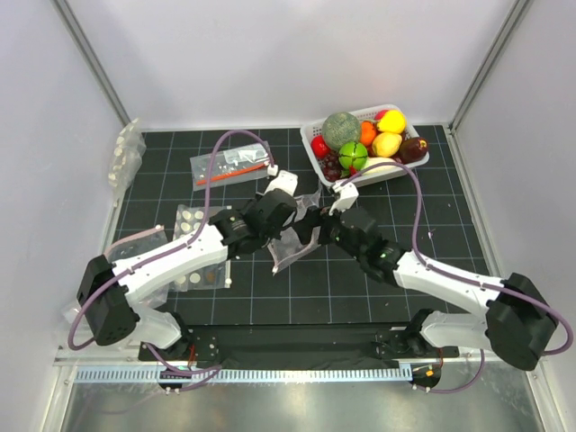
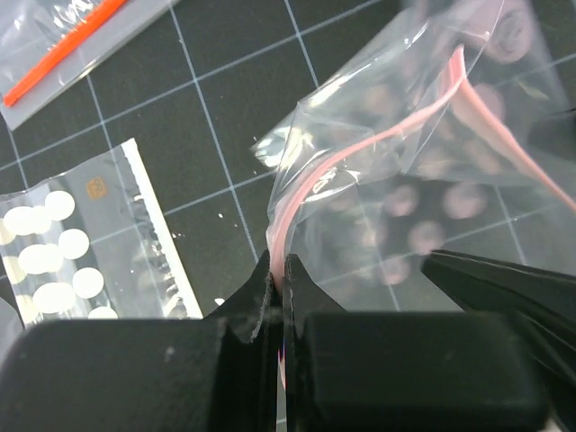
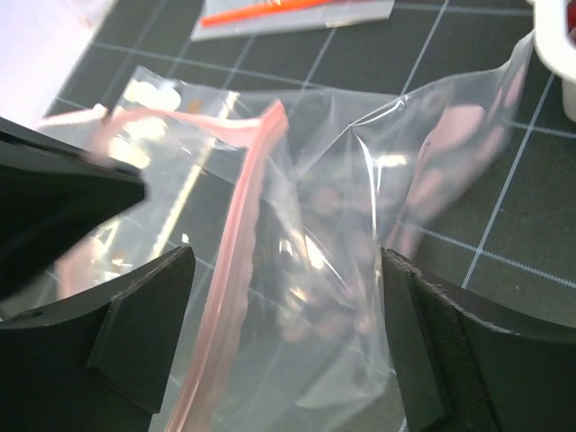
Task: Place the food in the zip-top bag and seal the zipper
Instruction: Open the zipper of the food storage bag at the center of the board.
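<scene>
The job right now looks like opening the zip-top bag (image 1: 290, 250), which is in the middle of the black mat (image 1: 297, 297) between the arms. The left claw (image 2: 279, 270) pinches its pink zipper (image 2: 360, 148) tight. The right claw (image 3: 288, 315) is let go, wide around the bag. Next, I think, it must grab the other lip and pull. The food (image 1: 369, 144) waits in the basket (image 1: 409, 167). White walls (image 1: 270, 54) stand around.

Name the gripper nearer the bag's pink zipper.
Left. The left gripper is shut on the zipper; the right gripper stands open astride the zip-top bag, gripping nothing.
</scene>
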